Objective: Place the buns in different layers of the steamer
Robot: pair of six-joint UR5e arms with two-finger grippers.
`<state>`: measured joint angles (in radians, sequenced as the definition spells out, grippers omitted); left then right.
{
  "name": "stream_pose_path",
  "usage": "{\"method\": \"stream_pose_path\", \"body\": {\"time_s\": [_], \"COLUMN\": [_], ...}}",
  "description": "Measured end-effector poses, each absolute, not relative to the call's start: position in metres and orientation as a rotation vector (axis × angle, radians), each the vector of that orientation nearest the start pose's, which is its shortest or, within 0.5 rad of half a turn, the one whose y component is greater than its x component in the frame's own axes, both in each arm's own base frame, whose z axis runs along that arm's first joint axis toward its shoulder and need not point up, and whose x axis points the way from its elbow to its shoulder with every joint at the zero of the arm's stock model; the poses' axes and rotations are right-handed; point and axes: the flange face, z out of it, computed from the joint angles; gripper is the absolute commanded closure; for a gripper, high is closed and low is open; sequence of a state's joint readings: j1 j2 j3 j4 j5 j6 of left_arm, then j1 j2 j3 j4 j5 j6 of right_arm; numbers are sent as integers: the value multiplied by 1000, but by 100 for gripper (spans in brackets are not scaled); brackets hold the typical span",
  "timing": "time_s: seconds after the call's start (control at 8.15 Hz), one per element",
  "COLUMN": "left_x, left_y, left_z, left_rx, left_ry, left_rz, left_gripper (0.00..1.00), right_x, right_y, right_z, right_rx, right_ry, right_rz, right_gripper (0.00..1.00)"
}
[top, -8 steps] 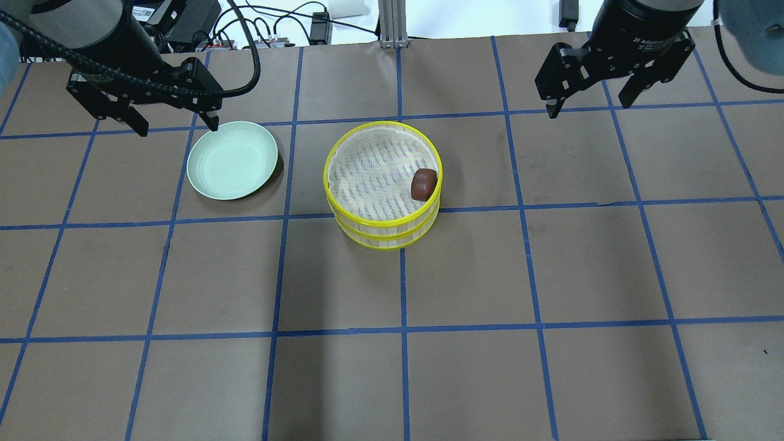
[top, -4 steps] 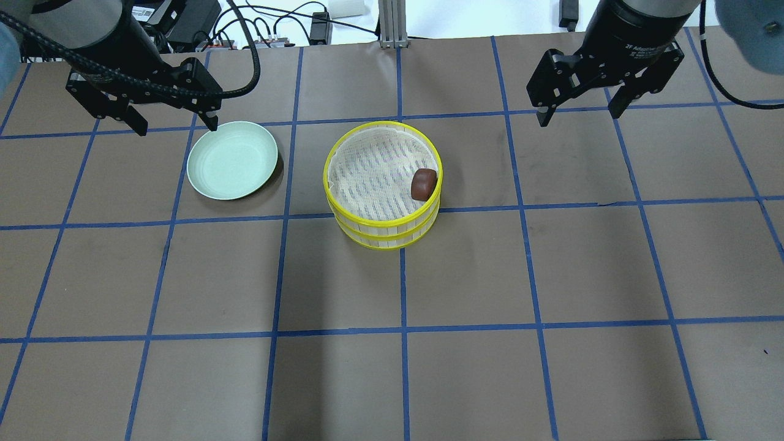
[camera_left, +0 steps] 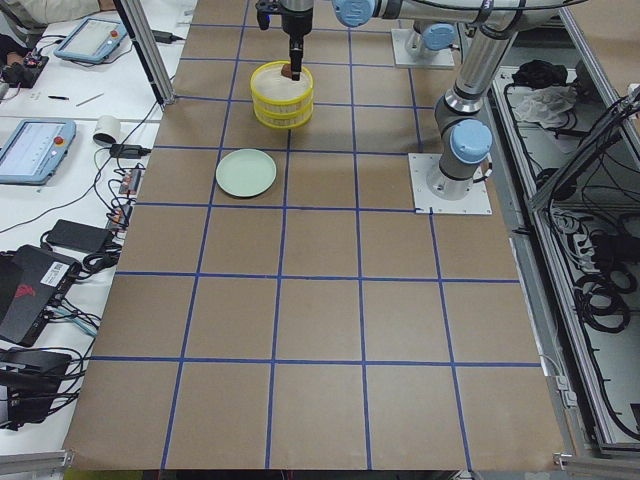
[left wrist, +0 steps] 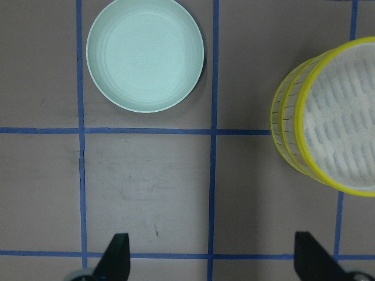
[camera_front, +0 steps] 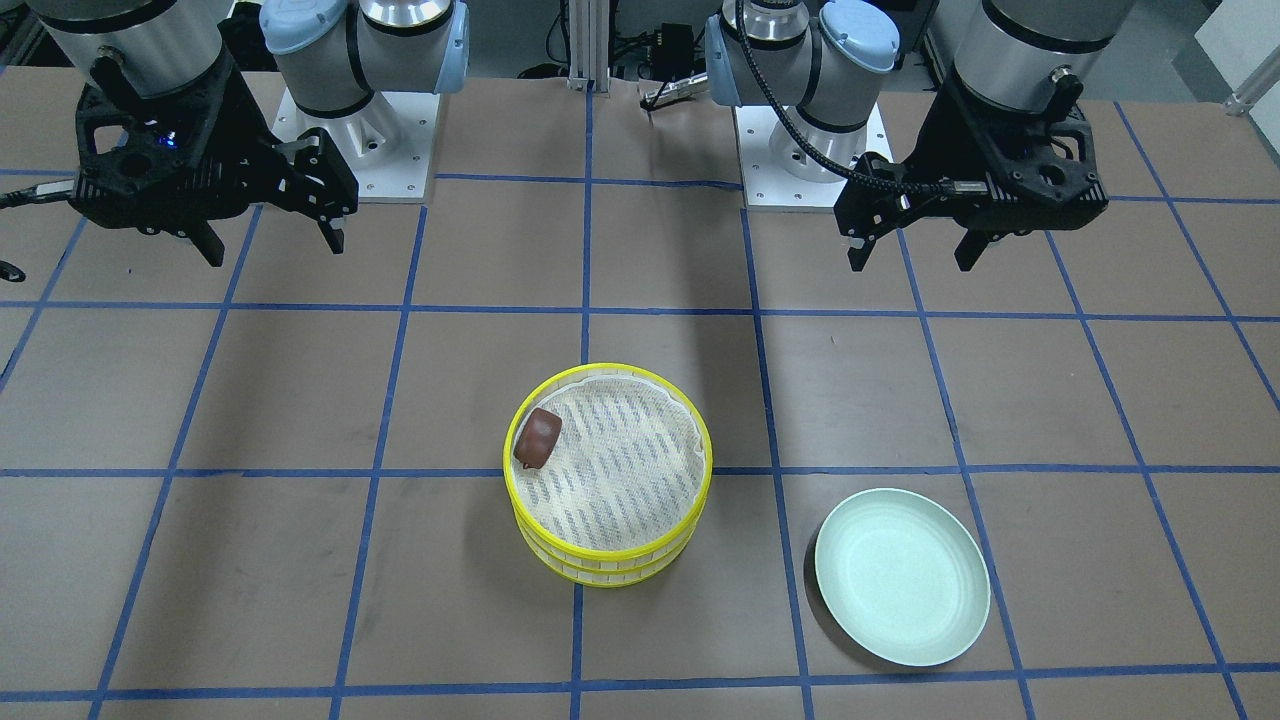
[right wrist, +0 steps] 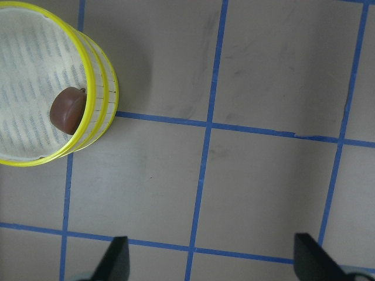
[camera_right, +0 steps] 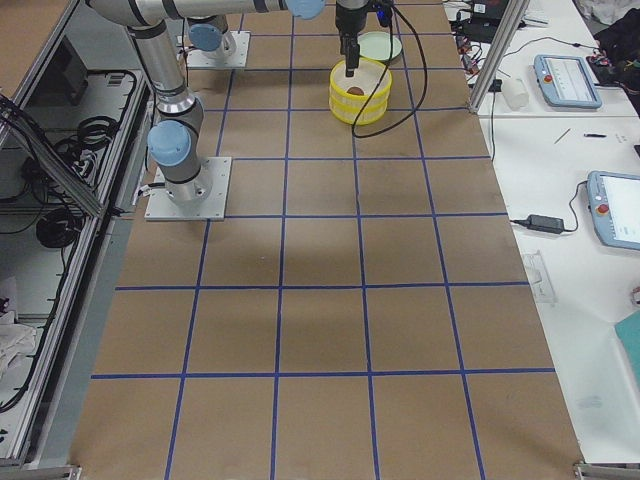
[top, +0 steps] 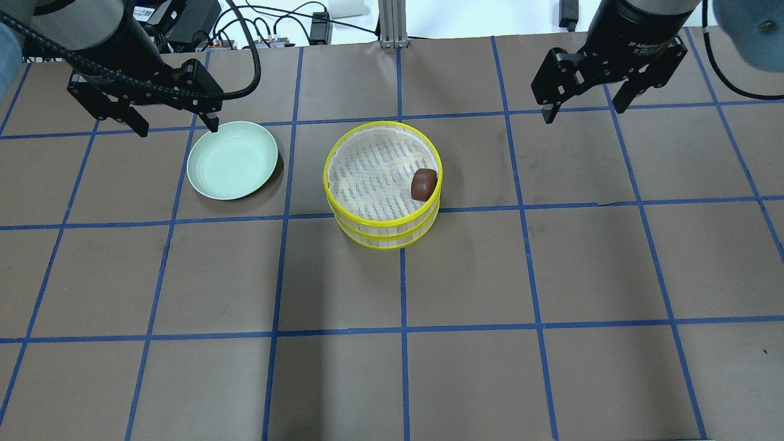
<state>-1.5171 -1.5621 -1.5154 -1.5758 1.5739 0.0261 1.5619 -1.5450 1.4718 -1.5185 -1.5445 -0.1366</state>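
Black left fingers point(top: 139, 124), right fingers point(top: 547, 111) downward, apart.

Bright, even overhead light; soft shadow beside plate point(top: 232, 160); frames sharp, no glare.

Stacked steamer layers point(top: 386, 228) open above; plate point(top: 231, 160) apart, leftward.
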Motion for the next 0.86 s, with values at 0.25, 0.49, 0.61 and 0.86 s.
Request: {"method": "stream_pose_path", "body": {"time_s": [0.25, 0.49, 0.61, 0.86], "left_x": [-107, -107, -107, -107], "left_y": [-499, -499, -499, -499], "left_z": [516, 514, 514, 513], "left_rx": [-42, -40, -39, -39], "left_ry": [3137, 3138, 3138, 3137], "left_rz": [-83, -78, -79, -79], "left_gripper": [0, 0, 0, 0], "right_x": [129, 128, 127, 127], "right_y": [-512, -515, -516, -516], "right_z": [522, 522, 523, 523], "right_rx": [-218, -220, -221, -222], "right_ry": [3125, 3132, 3136, 3139], "right_rz": [-99, -125, -130, -136], "right_gripper": [0, 0, 0, 0]}}
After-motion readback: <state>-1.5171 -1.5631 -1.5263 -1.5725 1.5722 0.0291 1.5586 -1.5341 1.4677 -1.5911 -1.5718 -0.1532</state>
